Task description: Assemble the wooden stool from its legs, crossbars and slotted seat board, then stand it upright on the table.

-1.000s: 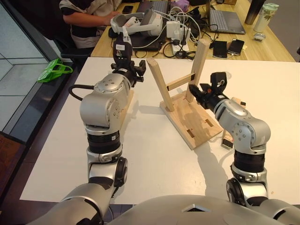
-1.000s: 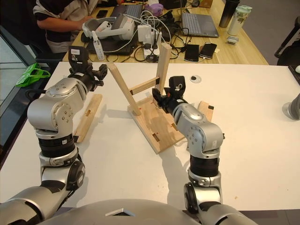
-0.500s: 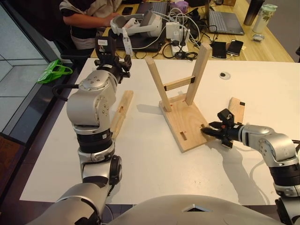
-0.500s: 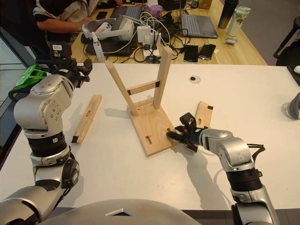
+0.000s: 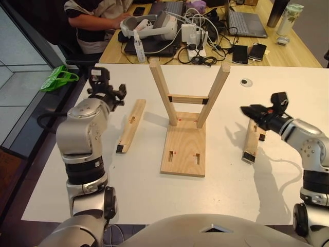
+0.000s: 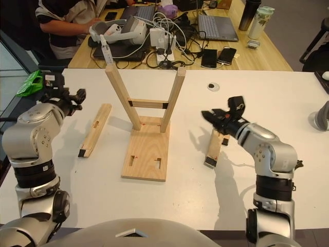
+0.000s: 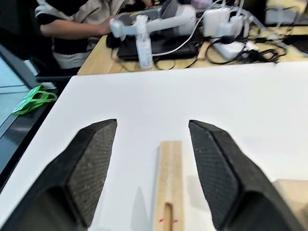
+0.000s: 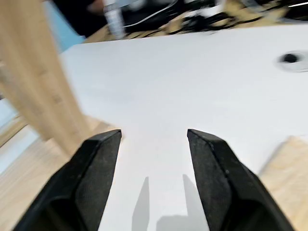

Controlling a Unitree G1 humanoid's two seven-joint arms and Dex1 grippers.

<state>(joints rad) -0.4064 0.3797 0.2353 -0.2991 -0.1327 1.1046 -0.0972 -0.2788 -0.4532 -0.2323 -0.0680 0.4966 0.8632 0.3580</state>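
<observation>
The slotted seat board lies flat mid-table. Two legs stand up from its far end, joined by a crossbar. One loose leg lies left of the board, another lies right of it. My left gripper hovers open short of the far end of the left loose leg, which the left wrist view shows ahead between the fingers. Over the far end of the right loose leg my right gripper is held open and empty, pointing toward the standing legs.
A wooden desk behind the white table carries laptops, phones, cables, a headset and a spray bottle. A small round cap lies on the table at the back right. A green bag sits off the left edge.
The board with its two legs has turned square to me. My right gripper left the board's near right corner and swung up and right. My left gripper drew back to the left.
</observation>
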